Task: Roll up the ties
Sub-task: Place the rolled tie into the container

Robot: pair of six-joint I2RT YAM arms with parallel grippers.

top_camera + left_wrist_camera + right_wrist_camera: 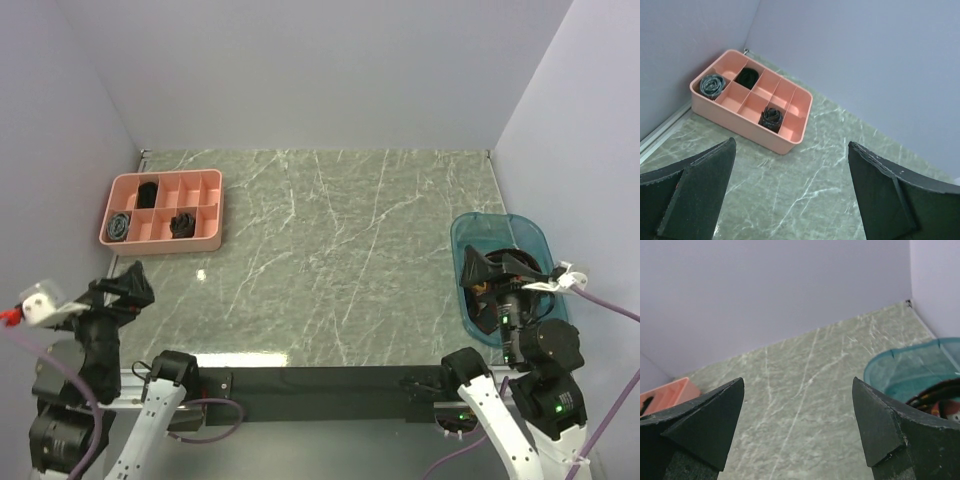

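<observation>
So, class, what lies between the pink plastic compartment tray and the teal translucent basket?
Only bare green marbled tabletop separates the pink plastic compartment tray from the teal translucent basket; the top external view shows it.

No text, number, label or brand is showing legibly anywhere: nothing is reading on the pink plastic compartment tray [160, 244], the translucent teal plastic bin [478, 230] or the green marbled tabletop [330, 260]

Overhead, both wrist views sharing pink tray [165, 243]
</observation>
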